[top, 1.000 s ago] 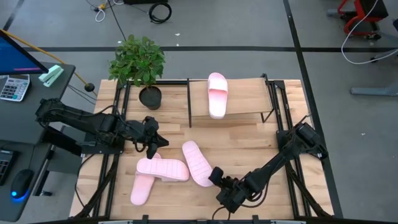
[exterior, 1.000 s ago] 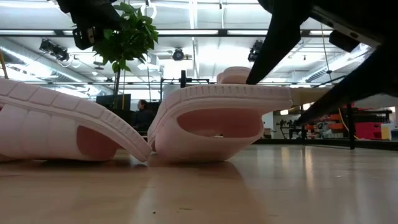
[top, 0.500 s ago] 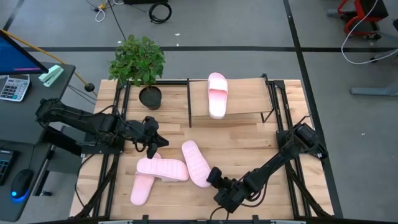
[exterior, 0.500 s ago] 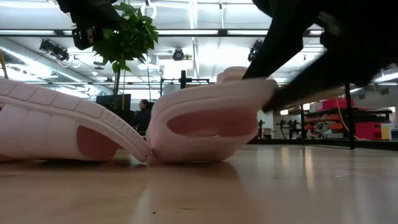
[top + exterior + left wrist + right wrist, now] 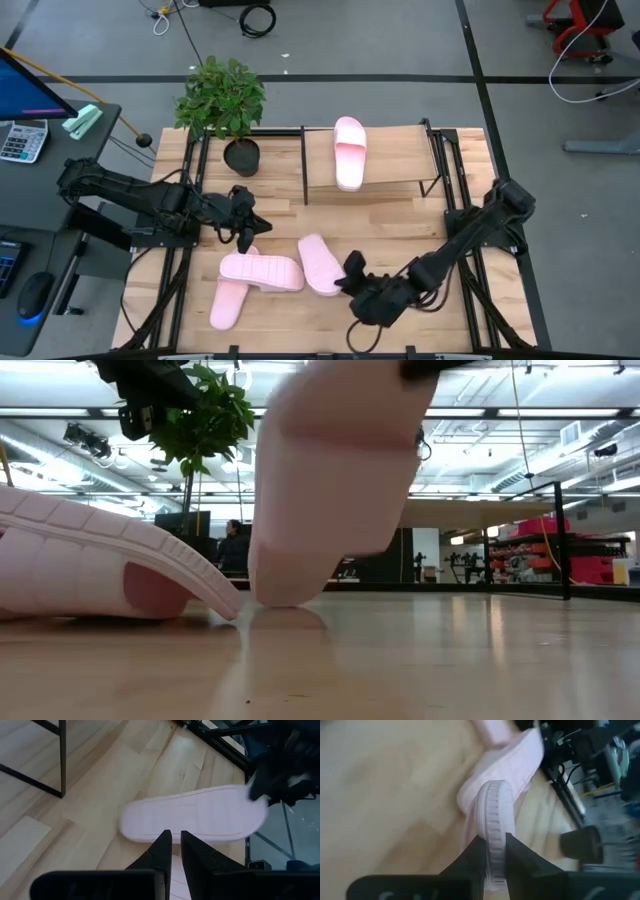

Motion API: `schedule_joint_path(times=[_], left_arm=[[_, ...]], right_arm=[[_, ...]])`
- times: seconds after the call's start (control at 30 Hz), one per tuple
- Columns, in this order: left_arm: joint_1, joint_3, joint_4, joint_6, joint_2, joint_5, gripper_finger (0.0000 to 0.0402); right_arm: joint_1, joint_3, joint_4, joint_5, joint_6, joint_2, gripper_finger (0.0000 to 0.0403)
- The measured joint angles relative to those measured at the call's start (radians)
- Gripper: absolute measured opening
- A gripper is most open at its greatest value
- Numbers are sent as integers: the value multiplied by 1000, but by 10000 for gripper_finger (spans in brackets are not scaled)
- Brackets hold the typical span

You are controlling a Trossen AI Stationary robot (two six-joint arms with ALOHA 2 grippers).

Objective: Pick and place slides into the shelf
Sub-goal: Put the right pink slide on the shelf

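A potted plant (image 5: 223,105) is seen at the upper left of the tabletop (image 5: 400,225). A calculator (image 5: 22,140) and monitor (image 5: 28,85) are found at the far left edge.

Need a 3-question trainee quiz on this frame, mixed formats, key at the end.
1. True or false: one slide already lies on the shelf.
2. Which gripper is clamped on a slide?
A. left gripper
B. right gripper
C. neither
3. Fill in: the gripped slide is tipped up, one end on the ____.

Key:
1. True. A single pink slide sits on the shelf board, beside the potted plant.
2. B. In the right wrist view its jaws pinch the slide's edge; the left gripper hangs shut above the table, holding nothing.
3. table.
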Motion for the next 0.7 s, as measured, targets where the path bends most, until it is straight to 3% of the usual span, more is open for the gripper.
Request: schedule_joint_path(times=[0.33, 0.53, 0.7], left_arm=[[0, 0, 0, 7, 0, 0, 43], [0, 0, 5, 6, 0, 0, 43], [0, 0, 7, 6, 0, 0, 45]], right_arm=[[-23, 59, -25, -311, 563, -198, 48], [-64, 118, -56, -384, 893, -275, 45], [-142, 224, -216, -502, 1017, -298, 45]])
